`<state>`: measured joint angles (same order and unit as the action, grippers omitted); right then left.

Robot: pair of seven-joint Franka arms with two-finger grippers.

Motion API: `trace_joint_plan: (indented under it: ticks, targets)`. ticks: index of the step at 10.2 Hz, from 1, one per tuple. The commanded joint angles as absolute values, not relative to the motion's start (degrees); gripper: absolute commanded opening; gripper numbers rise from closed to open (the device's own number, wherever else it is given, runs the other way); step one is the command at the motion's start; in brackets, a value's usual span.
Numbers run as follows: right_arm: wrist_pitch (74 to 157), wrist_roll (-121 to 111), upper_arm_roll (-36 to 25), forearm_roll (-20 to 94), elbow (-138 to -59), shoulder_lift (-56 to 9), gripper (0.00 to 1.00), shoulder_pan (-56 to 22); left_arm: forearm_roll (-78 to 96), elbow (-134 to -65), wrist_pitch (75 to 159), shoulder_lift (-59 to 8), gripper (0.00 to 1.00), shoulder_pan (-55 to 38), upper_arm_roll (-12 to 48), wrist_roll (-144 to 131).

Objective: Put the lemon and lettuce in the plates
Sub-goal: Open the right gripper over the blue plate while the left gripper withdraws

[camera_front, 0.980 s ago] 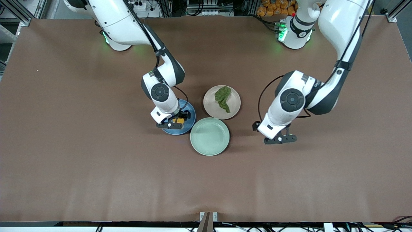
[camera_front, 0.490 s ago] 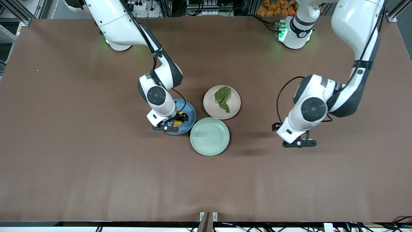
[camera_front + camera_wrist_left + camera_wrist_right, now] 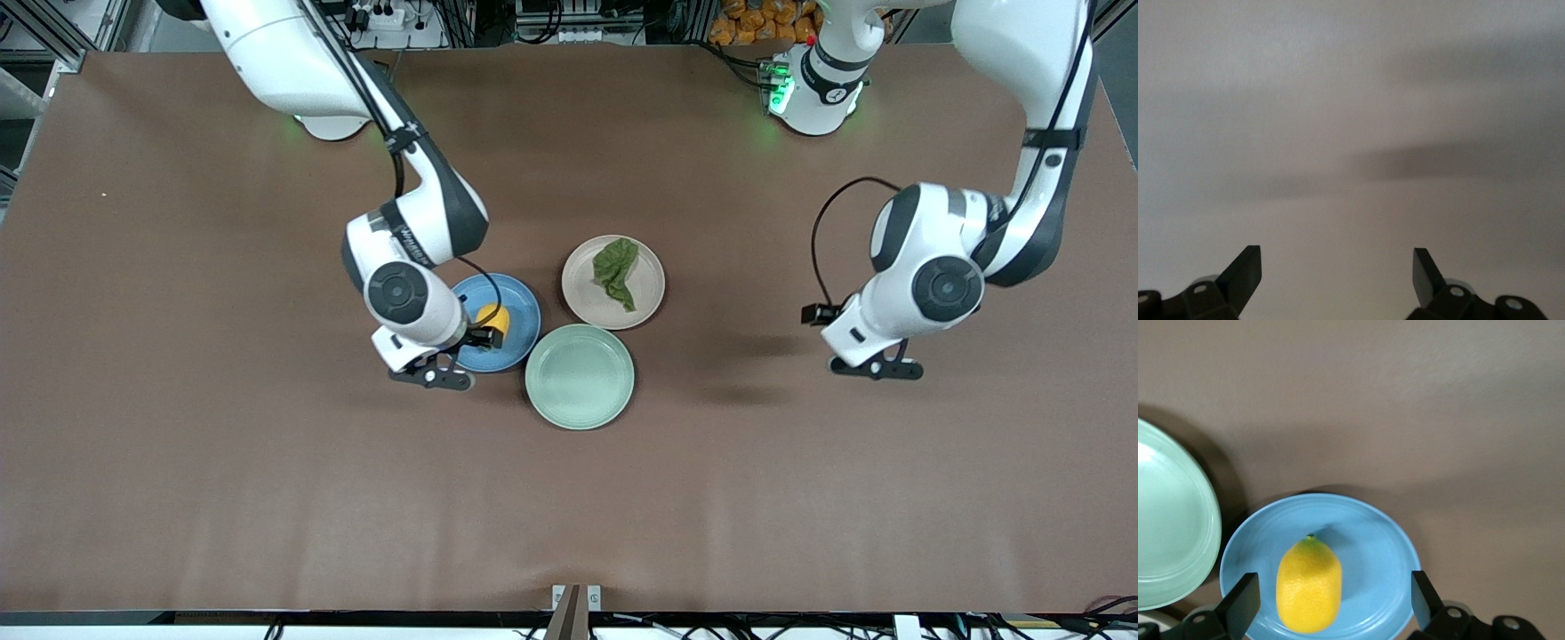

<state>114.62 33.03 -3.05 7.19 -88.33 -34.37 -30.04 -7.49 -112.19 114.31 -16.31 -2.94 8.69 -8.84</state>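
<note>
Table [image 3: 222, 462]: broad brown matte surface, bearing all items listed.

Left gripper [image 3: 876, 369]: black two-finger tool, fingers spread and empty, hanging over bare table toward the left arm's end, well apart from every plate. This arm is moving away from the plates. Its wrist view shows only bare surface between the fingertips [image 3: 1245, 270].

Right gripper [image 3: 433, 377]: black two-finger tool, fingers spread and empty, over the edge of the blue plate on the side nearer the front camera. In the right wrist view the lemon sits between and just past the open fingertips [image 3: 1241, 600], not touched by them.

Mint-green plate [image 3: 580, 376]: round, shallow, empty, just beside the right gripper toward the left arm's end. Not a task plate.

Beige-pink plate [image 3: 649, 271]: round, shallow, rimmed; touching or nearly touching the mint-green one.

Blue plate [image 3: 520, 307]: round, shallow, rimmed; directly under the right gripper's reach.

Lettuce [image 3: 617, 270]: wrinkly dark-green leaf lying in the beige-pink plate, well apart from both grippers.

Lemon [image 3: 492, 317]: small oval yellow fruit, greenish nub, lying on its side in the blue plate.

Risk, judged: both items appear placed. The lemon could roll off the low rim if a finger clips it or the plate; the close-set plates could be nudged together.

Markings: lettering on the arms' wrists is too small to read.
</note>
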Motion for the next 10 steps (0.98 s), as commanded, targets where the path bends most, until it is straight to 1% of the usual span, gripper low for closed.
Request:
trace_joint_plan:
  ticks: [1, 4, 7, 9, 10]
  targets:
    - [108.8, 26.5, -2.5, 8.1, -84.2, -34.2, 1.00, -25.9, -3.9, -118.6, 114.3, -10.6, 1.00, -3.1, 8.0, -6.1]
    - [104.4, 16.3, -2.8, 6.4, -81.7, -32.4, 1.00, -20.6, -3.3, -119.9, 114.2, -5.6, 1.00, -3.3, 5.7, -4.8]
    - [101.6, 11.2, -2.8, 2.5, -81.7, -29.5, 1.00, -16.6, -1.2, -116.1, 116.9, -1.2, 1.00, -3.6, 5.3, -4.7]
    - [99.6, 6.8, -2.8, 0.6, -81.7, -27.4, 1.00, -14.0, -2.1, -112.8, 116.9, 0.7, 1.00, -4.1, 5.3, -4.3]
    - [98.4, 4.3, -2.8, 0.5, -81.4, -26.4, 1.00, -12.5, -2.6, -112.4, 116.3, 2.5, 1.00, -4.1, 5.2, -2.9]
